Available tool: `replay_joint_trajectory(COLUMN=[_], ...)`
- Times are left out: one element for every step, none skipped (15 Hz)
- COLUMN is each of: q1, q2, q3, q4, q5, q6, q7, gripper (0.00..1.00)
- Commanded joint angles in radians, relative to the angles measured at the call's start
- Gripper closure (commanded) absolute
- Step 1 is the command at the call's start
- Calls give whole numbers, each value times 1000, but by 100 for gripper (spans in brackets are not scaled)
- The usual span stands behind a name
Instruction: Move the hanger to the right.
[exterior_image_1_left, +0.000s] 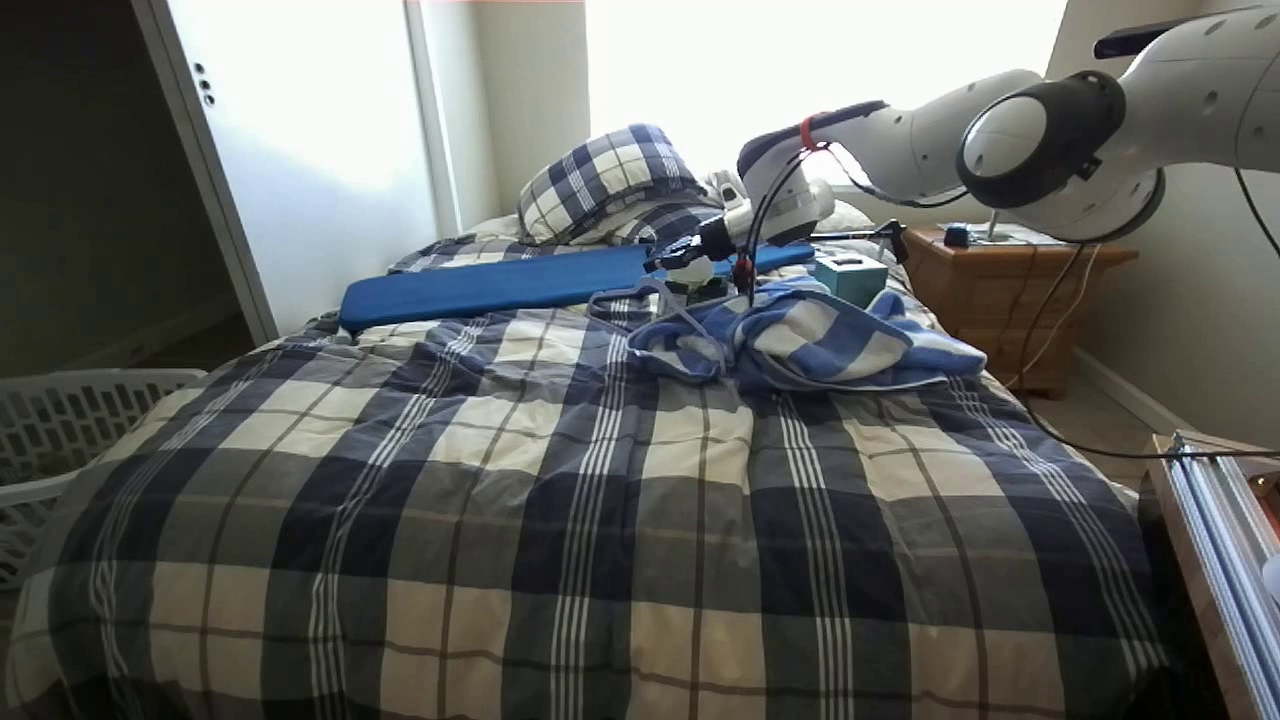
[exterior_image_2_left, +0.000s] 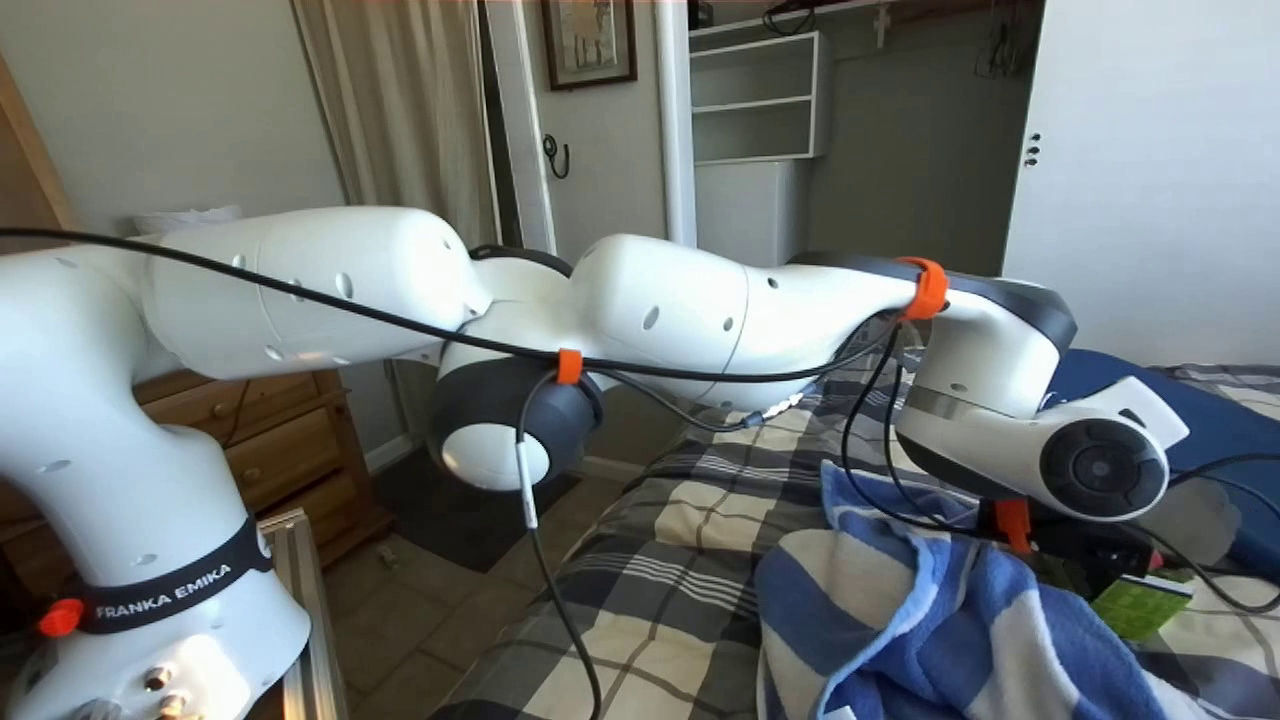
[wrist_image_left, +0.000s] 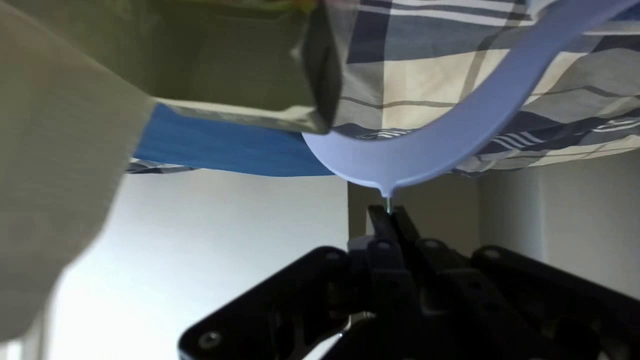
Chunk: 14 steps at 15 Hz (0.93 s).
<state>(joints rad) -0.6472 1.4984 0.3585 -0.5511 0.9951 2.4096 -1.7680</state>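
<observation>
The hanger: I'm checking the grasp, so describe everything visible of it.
The hanger is pale lilac, curved and plastic-looking, with a thin metallic stem. The gripper pinches that stem, holding the hanger neck-up over the bed. In the wrist view, one side is partly hidden. In an exterior view it overlaps the striped towel, contact unclear.

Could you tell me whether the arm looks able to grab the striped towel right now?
Probably not yet: its end effector grips the hanger by the hook, and would likely need to let go first.
</observation>
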Motion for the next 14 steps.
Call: replay_joint_trajectory(q1=[31, 43, 55, 68, 79, 89, 99, 110, 123, 135, 147, 161, 174, 191], q2=[0, 0, 0, -3, -5, -13, -21, -32, -42, -52, -67, -85, -102, -123], q3=[-22, -27, -37, -46, -54, -66, -78, -91, -107, -124, -147, -171, -197, -226], q4=[-22, -24, -27, -35, -39, -51, -65, -82, -97, -112, -139, -171, -201, -242], q5=[21, 18, 9, 5, 3, -3, -8, -11, -14, -16, -19, -20, -20, -19], q6=[174, 217, 257, 305, 347, 382, 405, 423, 445, 463, 482, 503, 525, 552], q7=[127, 173, 224, 266, 302, 339, 374, 405, 432, 461, 496, 528, 560, 589], gripper=[99, 99, 99, 99, 99, 99, 99, 99, 99, 99, 99, 99, 99, 99])
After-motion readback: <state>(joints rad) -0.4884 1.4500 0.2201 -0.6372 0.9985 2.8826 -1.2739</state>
